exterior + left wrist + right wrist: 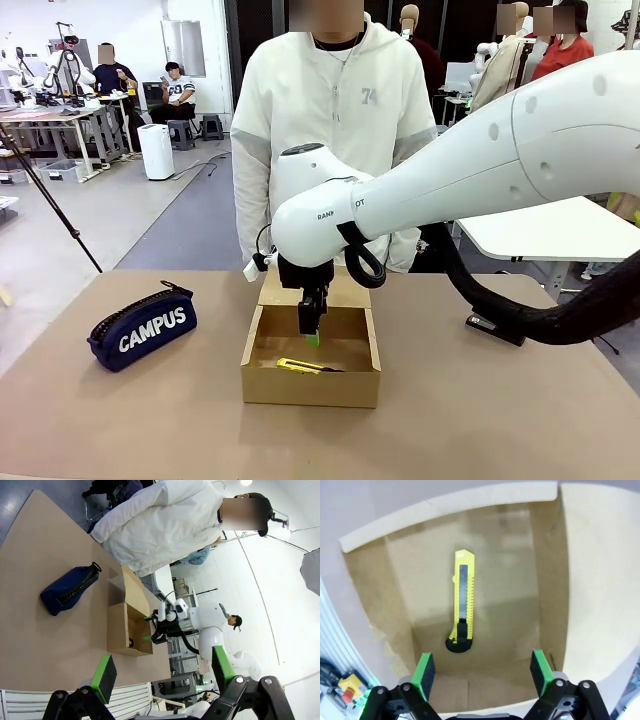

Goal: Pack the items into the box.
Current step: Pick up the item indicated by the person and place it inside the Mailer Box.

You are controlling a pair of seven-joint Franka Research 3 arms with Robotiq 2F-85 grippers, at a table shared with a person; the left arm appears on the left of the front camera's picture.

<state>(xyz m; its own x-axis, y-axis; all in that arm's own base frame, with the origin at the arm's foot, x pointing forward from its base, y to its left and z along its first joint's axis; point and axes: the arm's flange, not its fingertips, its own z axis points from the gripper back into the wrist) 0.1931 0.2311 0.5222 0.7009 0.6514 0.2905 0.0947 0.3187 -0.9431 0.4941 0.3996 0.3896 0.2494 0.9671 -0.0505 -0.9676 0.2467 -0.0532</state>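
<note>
Right tool (482, 667) spread above knife (462, 600) inside box (310, 386); pouch (142, 325) lies left of box, long axis skewed, nearer spread left tool (162, 672)

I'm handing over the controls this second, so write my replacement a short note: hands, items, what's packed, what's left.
Hands: the right hand is open and empty, poised in the mouth of the box, directly above the utility knife. The left hand is open and empty, held back from the items.
Done: the utility knife lies flat on the box floor.
Left: the CAMPUS pouch sits on the table to the robot's left of the box. A small black item, probably the stapler, lies to its right, partly hidden. Both are unpacked, and the box stands open.
</note>
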